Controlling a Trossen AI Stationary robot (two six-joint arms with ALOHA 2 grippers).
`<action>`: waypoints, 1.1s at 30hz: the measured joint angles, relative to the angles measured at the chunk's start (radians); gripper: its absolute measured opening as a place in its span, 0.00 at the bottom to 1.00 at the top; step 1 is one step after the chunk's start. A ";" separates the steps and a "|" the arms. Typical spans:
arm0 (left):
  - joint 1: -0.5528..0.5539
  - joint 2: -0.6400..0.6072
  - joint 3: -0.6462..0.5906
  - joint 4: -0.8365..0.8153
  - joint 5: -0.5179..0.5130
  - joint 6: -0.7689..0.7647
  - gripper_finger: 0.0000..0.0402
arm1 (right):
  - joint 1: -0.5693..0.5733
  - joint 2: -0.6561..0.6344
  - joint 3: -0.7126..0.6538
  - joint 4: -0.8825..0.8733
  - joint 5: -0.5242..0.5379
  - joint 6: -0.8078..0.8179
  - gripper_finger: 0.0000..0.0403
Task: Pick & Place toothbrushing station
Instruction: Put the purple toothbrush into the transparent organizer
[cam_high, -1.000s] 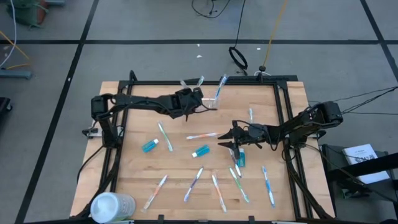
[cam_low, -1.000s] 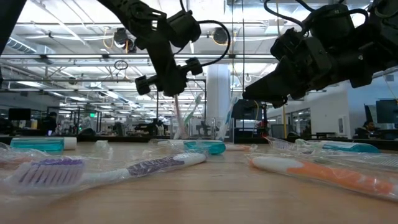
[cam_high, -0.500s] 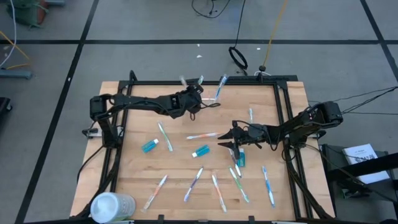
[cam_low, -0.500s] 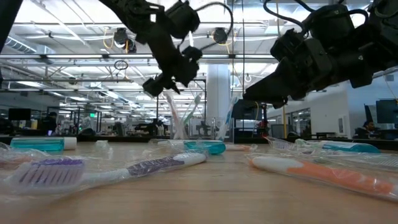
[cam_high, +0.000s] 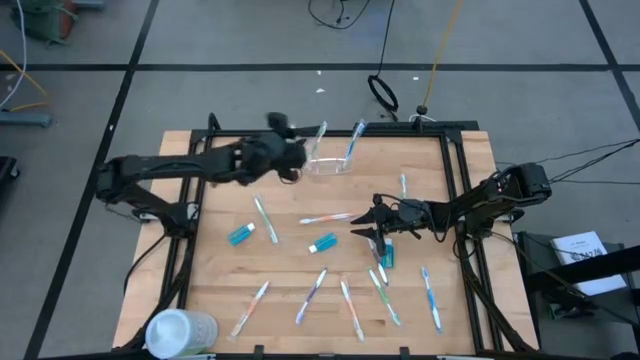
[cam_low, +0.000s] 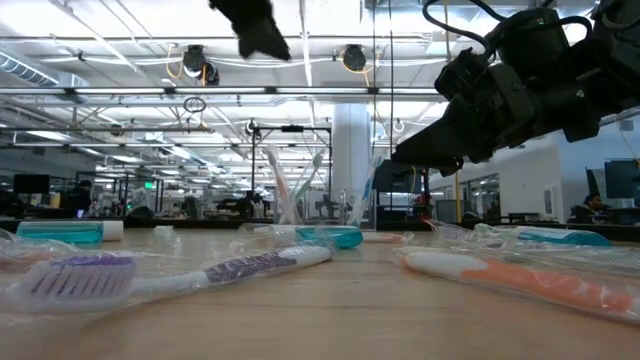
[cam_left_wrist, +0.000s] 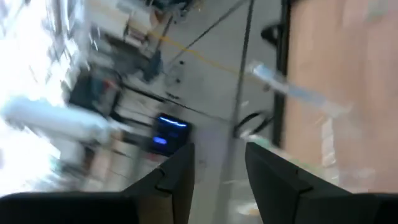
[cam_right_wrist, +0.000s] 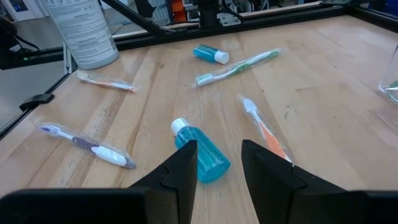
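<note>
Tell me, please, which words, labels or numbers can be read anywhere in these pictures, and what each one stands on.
None can be read.
Whitish container: lines of print, too small to read.
White box beside the table: dark label, too small to read.
Toothpaste tube: no print visible.

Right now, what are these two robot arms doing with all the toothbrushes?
They are gathering a toothbrushing set into a clear cup at the table's far edge, which already holds a few brushes. The left gripper, open and empty, is beside the cup. The right gripper, also open, hovers over a blue toothpaste tube. More wrapped toothbrushes lie scattered about.
</note>
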 joint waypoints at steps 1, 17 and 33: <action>-0.003 -0.030 0.000 -0.036 0.011 -0.103 0.37 | 0.000 0.000 0.000 0.000 0.000 0.003 0.29; 0.034 -0.497 -0.237 -0.461 0.433 -0.693 0.37 | 0.026 0.000 0.000 0.004 0.076 0.031 0.29; 0.006 -0.672 -0.793 0.321 0.542 -0.733 0.37 | -0.047 0.000 0.022 0.349 0.205 0.079 0.29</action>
